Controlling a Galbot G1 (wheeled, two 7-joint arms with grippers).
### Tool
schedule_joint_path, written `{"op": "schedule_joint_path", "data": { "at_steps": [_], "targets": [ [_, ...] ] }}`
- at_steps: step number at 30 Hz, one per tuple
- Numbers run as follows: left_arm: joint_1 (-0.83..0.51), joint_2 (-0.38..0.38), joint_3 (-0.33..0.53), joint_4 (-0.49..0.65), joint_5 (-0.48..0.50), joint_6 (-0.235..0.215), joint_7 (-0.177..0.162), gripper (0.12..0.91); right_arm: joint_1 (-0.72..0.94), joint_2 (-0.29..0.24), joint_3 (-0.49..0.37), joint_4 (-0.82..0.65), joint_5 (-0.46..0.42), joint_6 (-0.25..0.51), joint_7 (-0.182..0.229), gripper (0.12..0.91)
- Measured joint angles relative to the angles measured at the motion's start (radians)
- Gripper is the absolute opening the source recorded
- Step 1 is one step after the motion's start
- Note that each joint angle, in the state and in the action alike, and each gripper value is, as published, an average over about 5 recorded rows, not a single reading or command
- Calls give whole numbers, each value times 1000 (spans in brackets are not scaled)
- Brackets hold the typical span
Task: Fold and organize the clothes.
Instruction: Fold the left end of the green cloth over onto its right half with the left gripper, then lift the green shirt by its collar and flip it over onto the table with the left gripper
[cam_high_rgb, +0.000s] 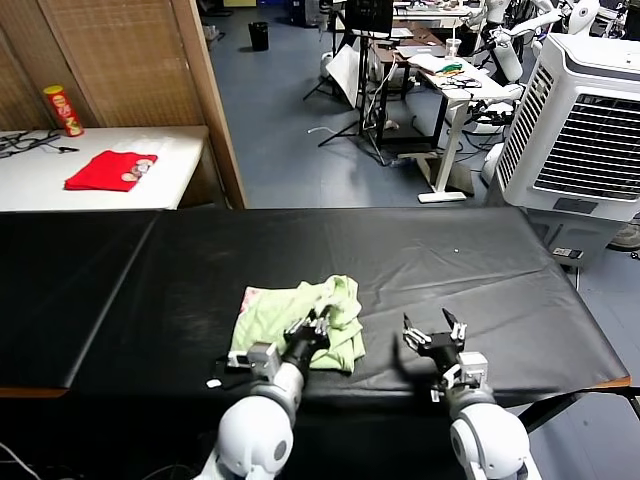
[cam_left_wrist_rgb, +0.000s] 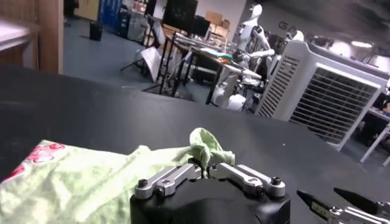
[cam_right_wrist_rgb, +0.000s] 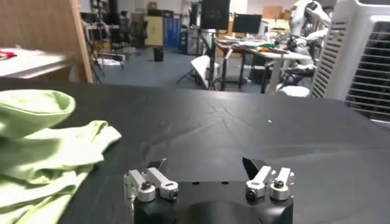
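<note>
The clothes are one pale green T-shirt (cam_high_rgb: 290, 315), lying in a rough rectangle, bunched up at its right end, on the black table (cam_high_rgb: 450, 250) near its front edge. A bit of pink-red print shows at its far left corner. My left gripper (cam_high_rgb: 312, 328) is raised above the shirt's right part. In the left wrist view the left gripper (cam_left_wrist_rgb: 205, 165) has its jaws drawn close together, with a raised fold of the T-shirt (cam_left_wrist_rgb: 207, 146) pinched between them. My right gripper (cam_high_rgb: 432, 328) stands open over bare table to the right of the shirt. The right wrist view shows the right gripper (cam_right_wrist_rgb: 204, 165) empty, beside the T-shirt (cam_right_wrist_rgb: 42, 143).
A white side table (cam_high_rgb: 175, 150) at the back left carries a folded red cloth (cam_high_rgb: 110, 170) and a red can (cam_high_rgb: 62, 110). A large white air cooler (cam_high_rgb: 590, 130) stands beyond the table's right end. The table's front edge is close under both grippers.
</note>
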Motion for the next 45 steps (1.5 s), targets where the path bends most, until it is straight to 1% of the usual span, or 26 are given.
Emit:
{"op": "schedule_joint_path", "data": {
  "at_steps": [1, 2, 5, 6, 8, 11, 14, 16, 18, 20, 22, 24, 26, 32, 34, 37, 42, 45],
  "targets": [
    [2, -9, -1, 2, -2, -2, 9, 517, 4, -3, -6, 2, 9, 1, -6, 798],
    [5, -17, -2, 2, -6, -4, 19, 584, 9, -6, -14, 4, 22, 2, -12, 798],
    [17, -30, -15, -11, -20, -10, 41, 726, 29, -18, -42, 7, 66, 0, -30, 798],
    [21, -29, -22, -18, -22, -13, 45, 757, 37, -21, -53, 7, 77, -1, -37, 798],
    [26, -20, -42, -32, -20, -23, 49, 787, 57, -27, -80, 0, 90, -4, -51, 798],
    [36, 11, -86, -40, -8, -47, 49, 797, 95, -30, -131, -22, 76, -6, -67, 798],
    [50, 57, -143, -33, -1, -70, 51, 798, 138, -23, -190, -61, 24, -13, -70, 798],
    [60, 88, -184, -22, -6, -77, 54, 798, 160, -15, -225, -94, -35, -23, -55, 798],
    [69, 112, -224, -11, -16, -80, 56, 798, 171, -7, -248, -128, -109, -27, -27, 798],
    [76, 126, -260, 1, -29, -80, 58, 798, 174, 1, -259, -154, -177, -19, 5, 798],
    [81, 132, -291, 12, -42, -81, 62, 798, 174, 7, -261, -166, -215, -1, 32, 798],
    [83, 133, -317, 24, -53, -82, 69, 798, 174, 13, -261, -167, -211, 22, 48, 798],
    [84, 131, -337, 36, -70, -84, 76, 798, 173, 19, -257, -159, -181, 44, 55, 798],
    [83, 119, -380, 71, -176, -92, 84, 798, 152, 17, -238, -107, -96, 74, 49, 798],
    [88, 112, -388, 77, -210, -101, 90, 798, 143, 13, -228, -88, -83, 75, 47, 798],
    [100, 101, -390, 83, -236, -116, 104, 798, 128, 7, -213, -64, -74, 75, 46, 798],
    [115, 89, -377, 88, -245, -134, 126, 798, 114, 5, -198, -49, -52, 65, 41, 798],
    [118, 85, -372, 87, -243, -135, 128, 798, 116, 5, -196, -50, -18, 42, 25, 798]
  ]
}}
